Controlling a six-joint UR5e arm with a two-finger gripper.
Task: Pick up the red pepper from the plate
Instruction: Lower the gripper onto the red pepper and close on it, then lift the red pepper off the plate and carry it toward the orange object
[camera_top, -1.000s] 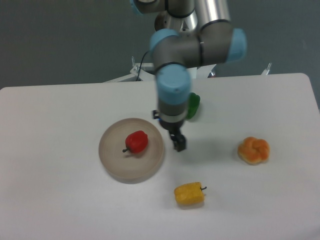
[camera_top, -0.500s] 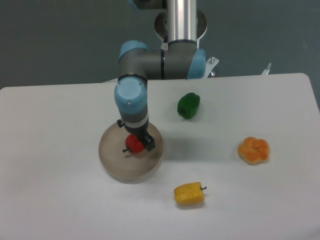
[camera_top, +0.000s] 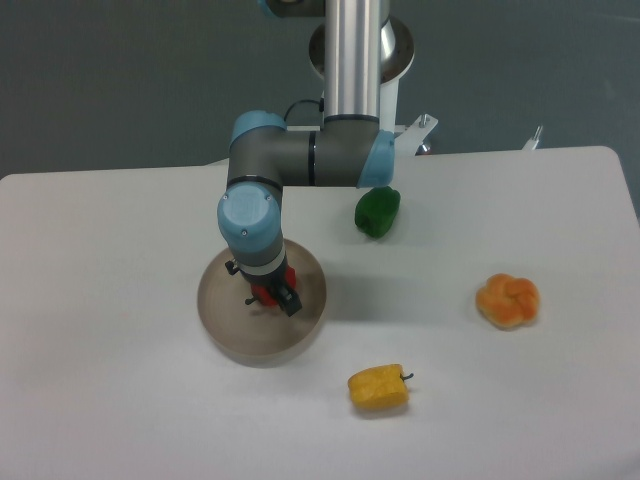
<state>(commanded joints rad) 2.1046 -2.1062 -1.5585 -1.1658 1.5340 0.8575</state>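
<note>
Camera view: gripper (camera_top: 272, 297) sits directly over the red pepper (camera_top: 263, 293), wrist hiding most of it; only red slivers show by the dark fingers. Can't tell if the jaws have closed on it or still stand apart. Pepper lies mid-plate (camera_top: 232, 335), left-centre of the table (camera_top: 120, 400). Its long axis is hidden. Green pepper (camera_top: 377, 211) toward the far edge, orange pepper (camera_top: 507, 301) right, yellow pepper (camera_top: 379, 389) near edge: all well apart, nothing obstructing.
</note>
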